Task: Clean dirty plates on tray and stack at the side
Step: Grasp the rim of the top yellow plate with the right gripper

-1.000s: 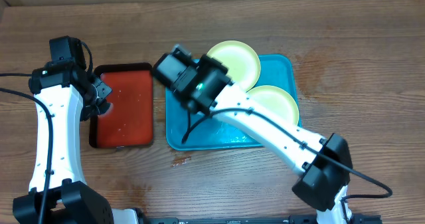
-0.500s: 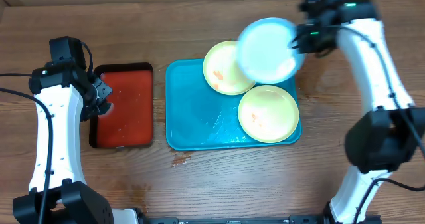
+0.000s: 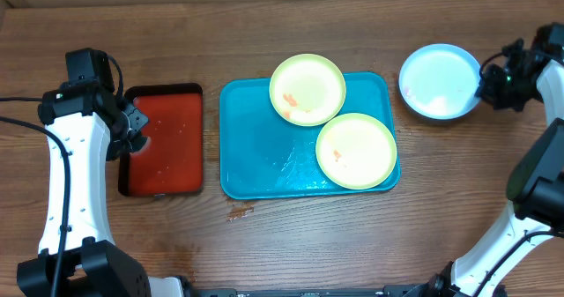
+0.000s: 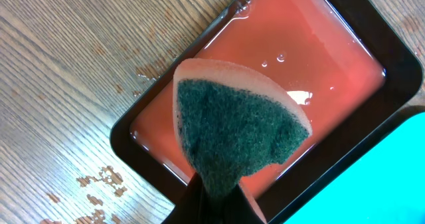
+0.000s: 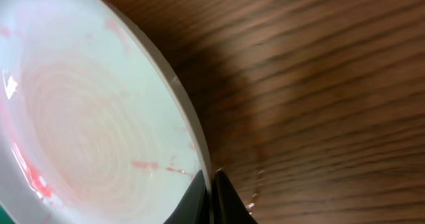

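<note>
Plates lie in three spots on the counter [image 3: 264, 244]. The far yellow-green plate [image 3: 307, 89] overlaps the far rim of the turquoise tray [image 3: 256, 156], which sits mid-counter. The near yellow-green plate [image 3: 355, 150] lies inside the tray at its right near end. The two meet rim to rim, and each carries small orange smears. The light blue plate [image 3: 439, 81] is off the tray, toward the counter's far right corner.

From overhead, the right pincer [image 3: 485, 84] meets this plate's right rim, but how it grips is too small to read. The right wrist view settles it: the right pincer [image 5: 211, 196] is clamped tight on the rim, one finger on each side. That view also shows pink streaks and a faint swirled film across the light blue plate [image 5: 86, 117], which looks plain from above. Whether the plate rests flat on the wood or is tipped, neither view makes clear.

Near the counter's left edge lies the red tray [image 3: 167, 143], black-rimmed and just beside the turquoise one. Overhead, the left pincer [image 3: 138, 131] hangs over its left rim, with its load hidden. The left wrist view shows the left pincer [image 4: 216, 196] squeezed shut on a sponge [image 4: 232, 127], green scouring face toward the camera with a pale backing. The sponge is above the red tray [image 4: 159, 161], where shallow liquid [image 4: 319, 71] glints.
</note>
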